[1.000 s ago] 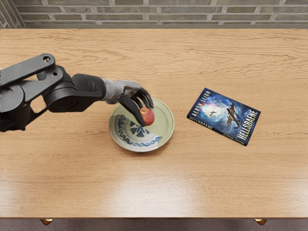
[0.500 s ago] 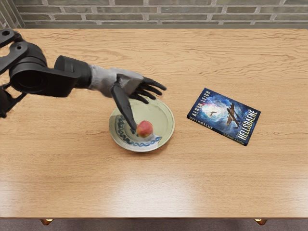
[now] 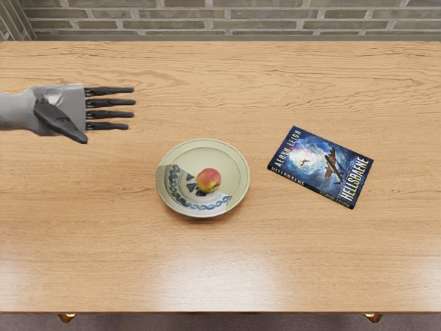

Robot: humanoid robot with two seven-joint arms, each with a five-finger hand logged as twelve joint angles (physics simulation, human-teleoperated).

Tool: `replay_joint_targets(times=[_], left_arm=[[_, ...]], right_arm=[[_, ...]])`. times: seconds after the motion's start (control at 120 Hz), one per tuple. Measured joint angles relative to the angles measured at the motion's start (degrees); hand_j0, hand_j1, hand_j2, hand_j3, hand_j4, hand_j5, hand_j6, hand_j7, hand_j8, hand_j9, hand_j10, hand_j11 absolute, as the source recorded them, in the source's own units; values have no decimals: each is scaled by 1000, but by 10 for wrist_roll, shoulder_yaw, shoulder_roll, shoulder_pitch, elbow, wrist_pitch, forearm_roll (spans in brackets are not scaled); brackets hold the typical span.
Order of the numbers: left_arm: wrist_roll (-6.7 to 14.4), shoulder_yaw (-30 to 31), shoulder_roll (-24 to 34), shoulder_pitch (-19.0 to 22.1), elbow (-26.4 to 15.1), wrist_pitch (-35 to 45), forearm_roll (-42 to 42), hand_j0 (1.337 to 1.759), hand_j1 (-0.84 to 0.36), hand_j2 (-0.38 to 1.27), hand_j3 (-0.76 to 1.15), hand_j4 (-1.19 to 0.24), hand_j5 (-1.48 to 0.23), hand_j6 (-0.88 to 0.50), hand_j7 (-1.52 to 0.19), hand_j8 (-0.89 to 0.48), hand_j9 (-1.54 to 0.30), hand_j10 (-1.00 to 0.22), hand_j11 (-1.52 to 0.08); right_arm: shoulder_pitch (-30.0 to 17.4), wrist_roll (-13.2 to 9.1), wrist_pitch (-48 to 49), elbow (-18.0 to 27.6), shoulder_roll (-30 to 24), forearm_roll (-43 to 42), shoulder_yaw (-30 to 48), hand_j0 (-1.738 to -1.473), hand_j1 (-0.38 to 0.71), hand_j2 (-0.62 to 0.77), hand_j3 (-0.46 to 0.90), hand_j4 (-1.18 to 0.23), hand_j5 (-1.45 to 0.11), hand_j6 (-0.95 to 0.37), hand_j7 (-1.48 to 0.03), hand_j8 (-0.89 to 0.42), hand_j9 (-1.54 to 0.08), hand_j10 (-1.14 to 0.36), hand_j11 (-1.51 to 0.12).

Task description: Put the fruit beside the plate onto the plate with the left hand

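Note:
A small red and yellow apple (image 3: pixel 208 180) lies in the middle of the pale green plate (image 3: pixel 234 162) with a blue pattern, at the table's centre. My left hand (image 3: pixel 103 110) hovers over the table to the upper left of the plate, well apart from it. Its fingers (image 3: pixel 110 103) are stretched straight out to the right and hold nothing. The right arm does not show.
A paperback book (image 3: pixel 320 166) with a blue cover lies flat to the right of the plate, a short gap between them. A brick wall runs behind the table's far edge.
The left hand let go of the apple over the plate, then drew back up and to the left with its fingers straightened. The apple settled in the plate's middle.

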Motion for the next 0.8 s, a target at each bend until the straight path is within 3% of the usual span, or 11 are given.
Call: replay_joint_targets(times=[0.142,0.325,0.8], left_arm=[[0,2,55,1,1,0,-18,1658,341,4,0,-5,-9,-4,-9,-4,-9,-6,-9],[0,3,56,2,2,0,-21,1658,344,2,0,-2,-5,-1,-5,-1,-5,-2,-5],[0,0,62,-5,65,-1,-26,1658,346,0,0,0,-3,1,-3,1,-3,0,-3]], right_arm=[[0,0,0,0,0,0,0,-1658,-331,-3,0,-15,-20,-15,-20,-15,-20,-15,-20],[0,0,0,0,0,0,0,-1658,-331,-3,0,-15,-20,-15,-20,-15,-20,-15,-20],[0,0,0,0,0,0,0,-1658,-331,-3,0,-15,-20,-15,-20,-15,-20,-15,-20]])
